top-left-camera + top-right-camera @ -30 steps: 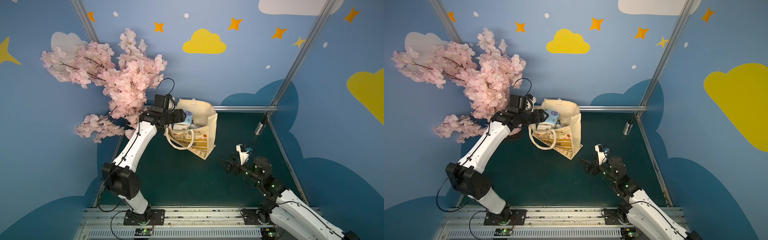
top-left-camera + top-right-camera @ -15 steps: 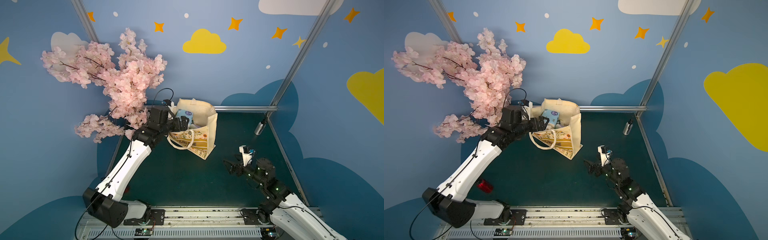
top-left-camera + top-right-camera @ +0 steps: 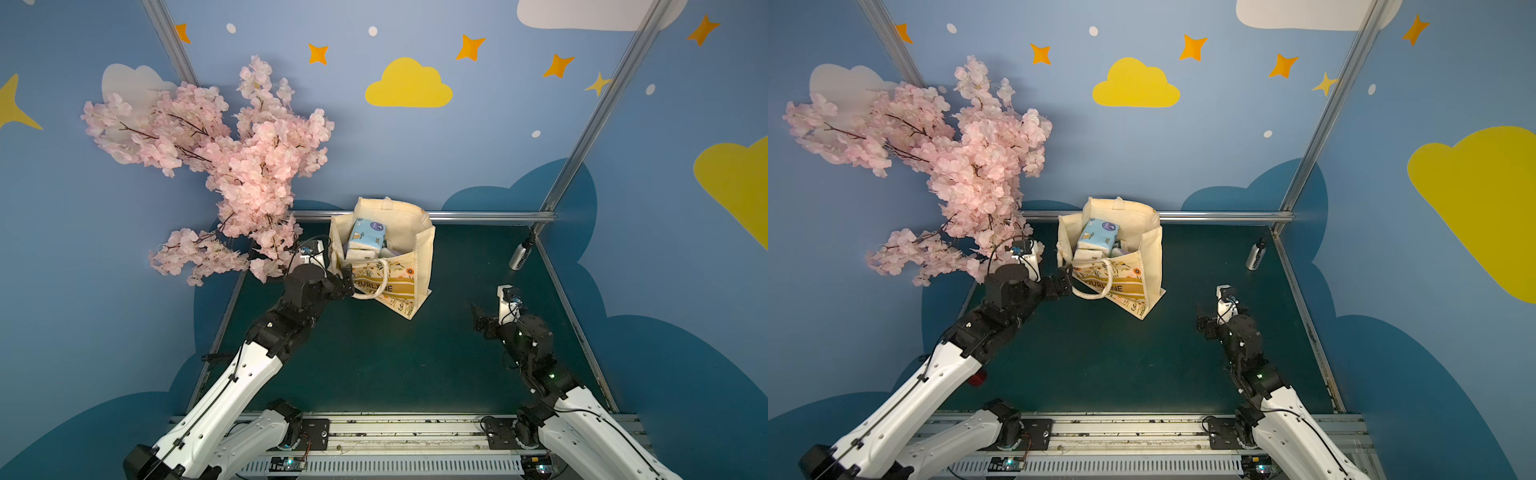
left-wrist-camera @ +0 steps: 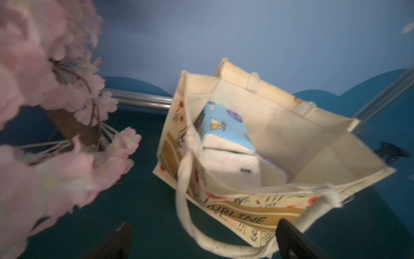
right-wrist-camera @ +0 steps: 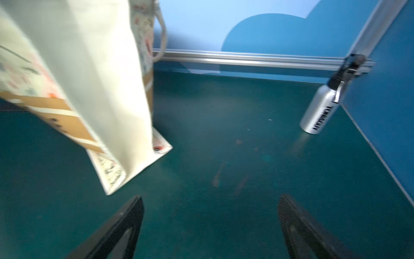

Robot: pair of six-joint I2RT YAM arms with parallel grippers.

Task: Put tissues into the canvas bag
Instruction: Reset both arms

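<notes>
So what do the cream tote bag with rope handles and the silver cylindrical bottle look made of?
Cream tote bag: seemingly matte woven canvas; its walls crease and sag. Silver cylindrical bottle: likely brushed metal, given its satin sheen; black cap possibly plastic.

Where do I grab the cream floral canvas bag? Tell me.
Grip the cream canvas bag by its front rope handle, at the loop's low bend. Come from the robot's side, with the left end effector: that loop hangs slack over the front face.
</notes>
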